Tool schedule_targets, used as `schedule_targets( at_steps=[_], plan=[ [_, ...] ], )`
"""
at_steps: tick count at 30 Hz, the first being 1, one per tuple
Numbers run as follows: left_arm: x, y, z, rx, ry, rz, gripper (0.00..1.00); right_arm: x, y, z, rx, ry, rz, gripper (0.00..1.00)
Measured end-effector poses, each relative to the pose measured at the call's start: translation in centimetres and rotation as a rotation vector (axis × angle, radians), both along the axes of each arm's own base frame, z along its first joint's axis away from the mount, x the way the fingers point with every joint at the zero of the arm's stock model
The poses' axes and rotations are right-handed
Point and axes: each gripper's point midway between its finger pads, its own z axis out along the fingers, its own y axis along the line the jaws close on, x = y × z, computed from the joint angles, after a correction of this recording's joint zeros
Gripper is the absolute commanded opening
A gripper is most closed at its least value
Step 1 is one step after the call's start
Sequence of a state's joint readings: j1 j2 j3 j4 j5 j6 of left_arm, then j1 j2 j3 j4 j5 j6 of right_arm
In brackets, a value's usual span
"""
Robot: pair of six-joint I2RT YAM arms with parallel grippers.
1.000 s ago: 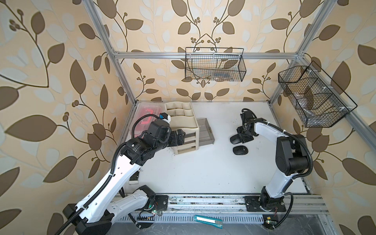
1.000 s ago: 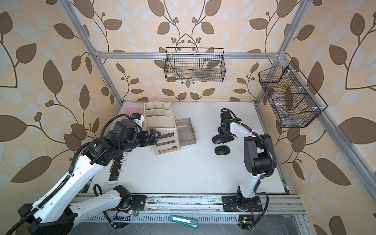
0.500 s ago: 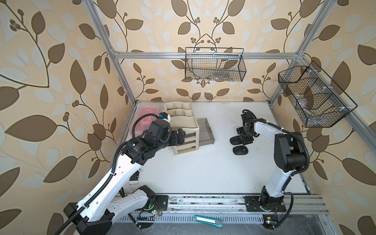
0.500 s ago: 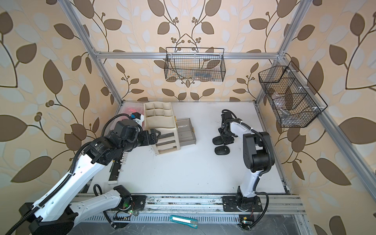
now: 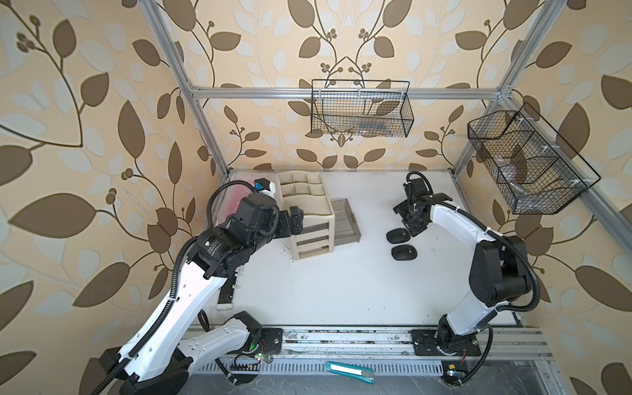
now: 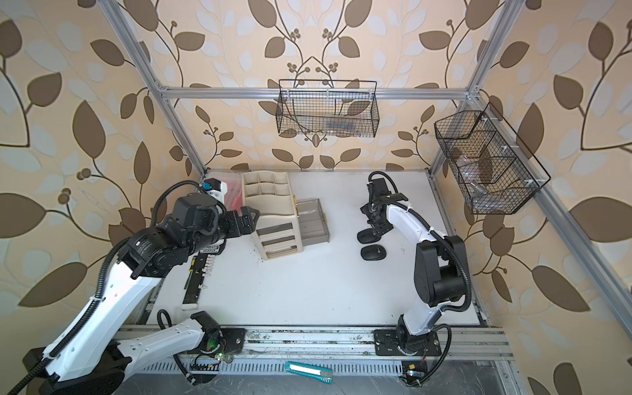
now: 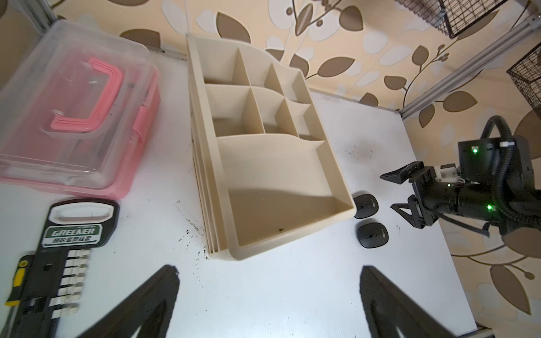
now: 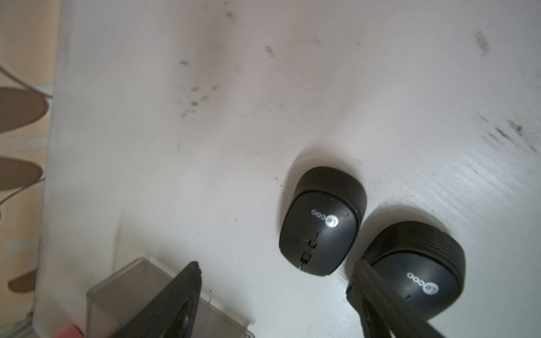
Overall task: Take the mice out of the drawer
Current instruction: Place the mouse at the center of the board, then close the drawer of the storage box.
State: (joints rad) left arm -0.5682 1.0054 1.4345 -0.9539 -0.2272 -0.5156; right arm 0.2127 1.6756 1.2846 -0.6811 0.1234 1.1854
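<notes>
In both top views the far mouse (image 5: 398, 235) and the near mouse (image 5: 404, 253), both black, lie just beside each other on the table (image 5: 342, 290), right of the pulled-out drawer (image 5: 345, 222). The drawer's contents are hard to make out. The right claw (image 5: 408, 219) hangs open and empty just beside the far mouse. The left claw (image 5: 295, 219) sits beside the organizer (image 5: 304, 191).

Left wrist view: the left claw gapes wide and empty, its fingers (image 7: 152, 301) cut off by the frame. The organizer hides part of the far mouse. A tool rack (image 7: 71, 232) reads "GREENER"; the smaller print beneath is illegible.

Right wrist view: both mice read "Lecoo". A finger (image 8: 377, 313) covers part of one, and the drawer is cut off.
</notes>
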Motion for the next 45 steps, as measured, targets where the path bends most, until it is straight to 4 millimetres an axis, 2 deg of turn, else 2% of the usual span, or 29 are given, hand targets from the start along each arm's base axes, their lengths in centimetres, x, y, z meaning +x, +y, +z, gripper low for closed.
schedule_targets(
  at_steps=[4,7,10,14,18,22,26,30,34,36,41,45],
  plan=[
    [0.8,0.8,3.1,0.037,-0.032,0.042,0.99,0.7,2.0,1.3,-0.016,-0.088,0.171,0.79],
    [2.3,1.2,3.6,0.074,-0.023,0.082,0.99,1.0,2.7,0.9,-0.047,-0.114,0.293,0.78],
    [4.6,2.0,2.4,0.117,0.039,0.135,0.98,1.3,4.8,0.9,-0.091,-0.136,0.448,0.78],
    [7.4,2.6,-0.7,0.153,0.139,0.173,0.94,2.0,7.9,1.5,-0.147,-0.185,0.62,0.78],
    [8.9,3.1,-2.8,0.179,0.207,0.197,0.82,2.9,8.2,1.1,-0.16,-0.206,0.688,0.75],
    [9.0,3.0,-3.9,0.172,0.225,0.177,0.76,3.8,8.5,-1.3,-0.16,-0.19,0.75,0.73],
    [9.0,2.7,-4.8,0.166,0.247,0.148,0.74,3.3,10.8,-4.0,-0.162,-0.151,0.856,0.72],
    [9.1,2.0,-5.7,0.146,0.263,0.107,0.69,3.4,12.8,-5.5,-0.135,-0.142,0.922,0.72],
    [9.2,1.3,-5.9,0.12,0.266,0.071,0.66,3.7,14.0,-5.4,-0.117,-0.17,0.961,0.72],
    [9.3,1.0,-6.1,0.108,0.268,0.047,0.64,3.6,15.4,-5.0,-0.105,-0.199,0.994,0.72],
    [9.5,-0.1,-6.2,0.082,0.27,-0.021,0.61,2.0,19.3,-4.3,-0.064,-0.256,1.082,0.73],
    [9.7,-0.6,-6.5,0.071,0.271,-0.062,0.6,0.7,21.6,-3.8,-0.03,-0.296,1.126,0.73]
  ],
)
